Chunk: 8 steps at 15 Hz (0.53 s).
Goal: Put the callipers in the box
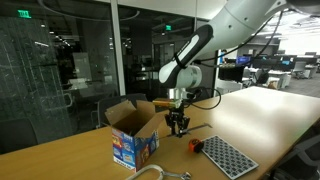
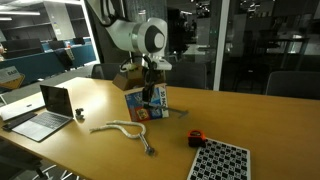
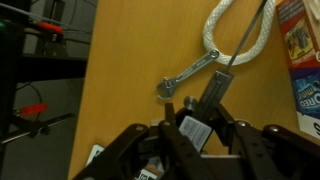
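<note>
My gripper [image 3: 205,125] is shut on the callipers [image 3: 222,80], a slim grey metal bar with a white label that tapers to a thin rod pointing away from the jaws. In both exterior views the gripper [image 1: 178,128] [image 2: 153,97] hangs well above the table, right beside the box. The box [image 1: 133,143] [image 2: 138,106] is a brown carton with blue printed sides and its top flaps open. Its blue side shows at the right edge of the wrist view [image 3: 303,60]. The callipers show as a thin grey rod in the exterior views.
A silver spanner [image 3: 190,75] and a white looped cord [image 3: 235,35] [image 2: 120,127] lie on the wooden table below the gripper. A small orange object [image 1: 196,145] [image 2: 196,136] and a black-and-white checkered board [image 1: 228,157] [image 2: 220,160] lie further along. An open laptop [image 2: 45,108] stands near the table's end.
</note>
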Each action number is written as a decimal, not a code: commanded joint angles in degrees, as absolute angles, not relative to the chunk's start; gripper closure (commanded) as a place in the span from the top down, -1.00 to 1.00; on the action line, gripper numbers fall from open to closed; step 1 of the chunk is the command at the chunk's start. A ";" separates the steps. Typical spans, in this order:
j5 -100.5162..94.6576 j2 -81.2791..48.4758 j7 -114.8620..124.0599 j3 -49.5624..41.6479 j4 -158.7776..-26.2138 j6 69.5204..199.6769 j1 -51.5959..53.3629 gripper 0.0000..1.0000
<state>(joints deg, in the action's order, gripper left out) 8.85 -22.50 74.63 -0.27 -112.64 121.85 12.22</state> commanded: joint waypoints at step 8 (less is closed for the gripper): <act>-10.88 -6.69 80.31 4.93 -97.82 82.19 12.79 -0.65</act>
